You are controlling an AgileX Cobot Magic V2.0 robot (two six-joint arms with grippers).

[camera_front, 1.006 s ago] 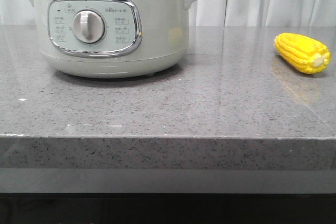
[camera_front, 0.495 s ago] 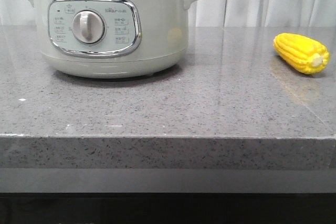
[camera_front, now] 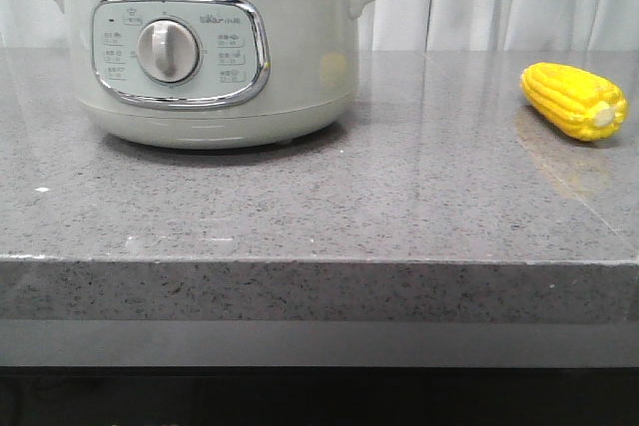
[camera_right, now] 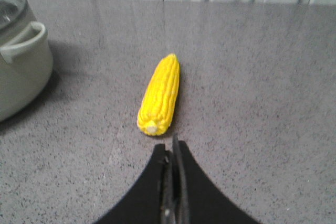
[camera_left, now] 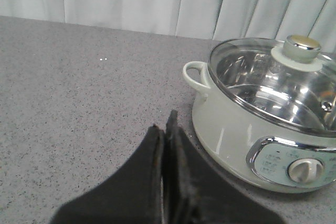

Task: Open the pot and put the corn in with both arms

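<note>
Left pincer: jaws pressed together with nothing between them, hanging over bare tabletop beside the pot, not touching it.
Right pincer: jaws likewise closed and holding nothing, held well above the tabletop and still well back from the corn.
Pot position: on the robot's left half of the tabletop, control panel and dial facing the robot, one small handle turned toward the left pincer.
Lid: glass lid seated on the steel rim, knob on top; the pot is not yet opened.
Corn position: lying flat on the tabletop on the robot's right, well apart from the pot.
Corn axis: long axis runs roughly away from the robot, angled a little; the pale stub end points back toward the right pincer, the tapered tip away.
Why this layout, as I judge it: each arm waits by its own job, left for the lid, right for the corn.
Next need, as I judge it: both pincers must open before either can grip; a grasp across the cob's width looks more secure than one along its length.
</note>
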